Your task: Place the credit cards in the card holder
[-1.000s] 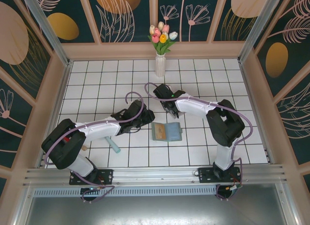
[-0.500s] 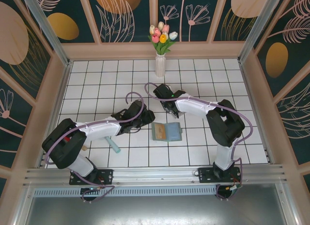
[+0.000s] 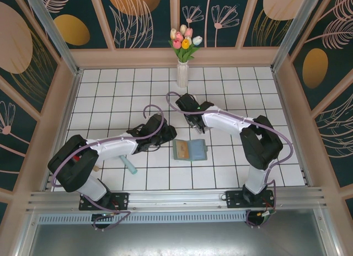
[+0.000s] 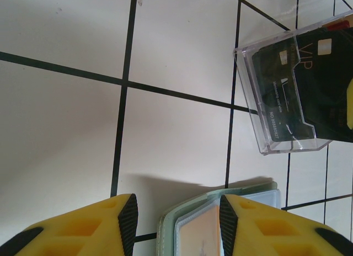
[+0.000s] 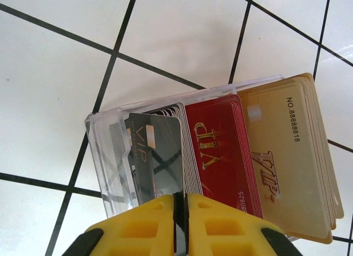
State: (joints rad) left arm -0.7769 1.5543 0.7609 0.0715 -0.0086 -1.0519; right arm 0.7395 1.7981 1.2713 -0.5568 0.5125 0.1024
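The right gripper (image 5: pixel 180 203) has its two yellow fingers squeezed almost together, and the thin edge of a dark grey card (image 5: pixel 157 151) is caught between them. That card stands in a clear box (image 5: pixel 102 151) on the white tiled table (image 3: pixel 110 96). Red cards (image 5: pixel 215 156) and tan cards (image 5: pixel 287 162) sit beside it in the same box. The card holder (image 3: pixel 190 150) lies open and flat on the table, near the box and a bit closer to the arms. The left gripper (image 4: pixel 176 209) hangs low at the card holder's left edge, its fingers apart with nothing held. A teal stick (image 3: pixel 130 166) lies by the left arm.
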